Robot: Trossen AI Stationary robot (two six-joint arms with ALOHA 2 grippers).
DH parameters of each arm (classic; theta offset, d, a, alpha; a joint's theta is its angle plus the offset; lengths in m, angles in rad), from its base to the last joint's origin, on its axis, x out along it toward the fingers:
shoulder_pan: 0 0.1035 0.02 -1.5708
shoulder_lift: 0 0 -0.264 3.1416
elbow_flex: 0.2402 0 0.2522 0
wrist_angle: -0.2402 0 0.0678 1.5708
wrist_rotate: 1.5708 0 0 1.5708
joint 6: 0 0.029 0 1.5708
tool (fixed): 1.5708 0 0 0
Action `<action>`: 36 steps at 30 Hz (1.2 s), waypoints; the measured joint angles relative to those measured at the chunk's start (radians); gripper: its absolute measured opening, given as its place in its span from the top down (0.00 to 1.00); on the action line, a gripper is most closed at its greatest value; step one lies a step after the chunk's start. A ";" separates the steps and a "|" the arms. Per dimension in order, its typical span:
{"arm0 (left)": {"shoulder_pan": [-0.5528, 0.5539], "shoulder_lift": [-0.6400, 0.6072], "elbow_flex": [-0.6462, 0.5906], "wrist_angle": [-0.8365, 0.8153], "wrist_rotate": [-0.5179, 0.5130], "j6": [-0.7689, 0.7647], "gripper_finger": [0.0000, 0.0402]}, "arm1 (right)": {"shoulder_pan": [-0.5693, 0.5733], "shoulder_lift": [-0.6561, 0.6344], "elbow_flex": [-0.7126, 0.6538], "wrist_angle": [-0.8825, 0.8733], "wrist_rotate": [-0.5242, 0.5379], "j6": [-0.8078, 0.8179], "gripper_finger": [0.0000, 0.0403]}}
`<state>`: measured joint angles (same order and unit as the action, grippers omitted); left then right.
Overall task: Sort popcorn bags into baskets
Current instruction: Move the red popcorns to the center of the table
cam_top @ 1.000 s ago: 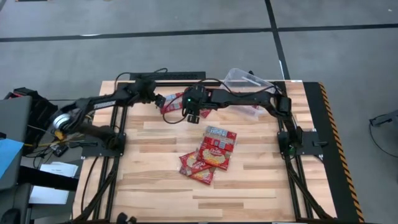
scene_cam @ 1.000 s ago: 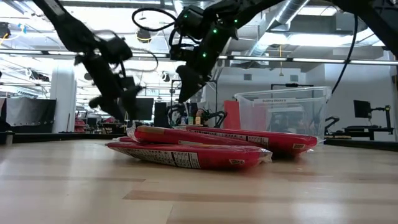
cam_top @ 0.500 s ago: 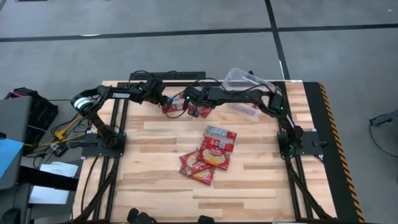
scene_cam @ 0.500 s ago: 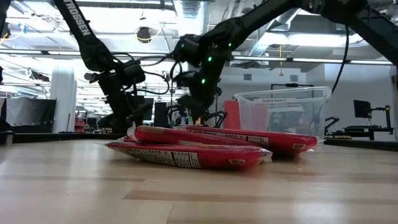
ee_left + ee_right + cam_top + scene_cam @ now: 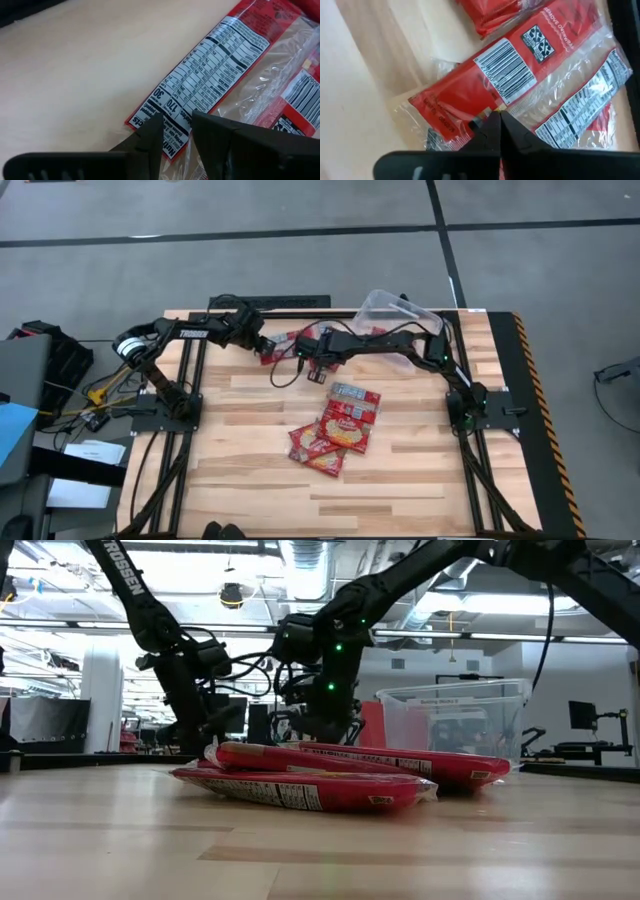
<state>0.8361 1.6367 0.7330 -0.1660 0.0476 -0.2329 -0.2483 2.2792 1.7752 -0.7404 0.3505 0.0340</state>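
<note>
- Both arms have dropped since a second ago: the right gripper (image 5: 318, 367), then raised above the far packets, is now low on them, and the left gripper (image 5: 265, 347) has come down on the same small heap.
- Right gripper's fingers (image 5: 492, 131) are pressed together, pinching the edge of a barcode-side popcorn bag (image 5: 485, 85) in its clear wrapper.
- Left gripper's fingers (image 5: 150, 142) stand a little apart, straddling the end of a label-side popcorn bag (image 5: 202, 85) lying flat on the wooden table (image 5: 250, 440); a firm hold can't be confirmed.
- Low view has both grippers (image 5: 205, 730) (image 5: 335, 725) down at table level behind the near packets.
- More popcorn bags (image 5: 340, 425) sit overlapped mid-table, close to the right gripper and apart from the left one.
- Clear tub (image 5: 395, 308) sits tilted at the far edge of the table, beside the right arm; the low view shows it (image 5: 455, 730) behind the near bags.
</note>
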 joint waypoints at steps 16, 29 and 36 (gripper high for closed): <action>-0.171 -0.012 0.001 -0.204 0.173 -0.037 0.77 | 0.181 -0.019 0.014 -0.044 -0.404 -0.054 0.93; -0.320 -0.234 -0.005 -0.376 0.041 -0.173 0.77 | 0.170 -0.323 -0.125 -0.243 -0.338 0.063 0.90; -0.435 -0.344 -0.005 -0.301 -0.037 -0.362 0.77 | 0.168 -0.537 -0.518 -0.243 -0.157 0.193 0.98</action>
<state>0.4016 1.2931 0.7280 -0.4667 0.0110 -0.5950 -0.0806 1.7421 1.2570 -0.9829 0.1931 0.2268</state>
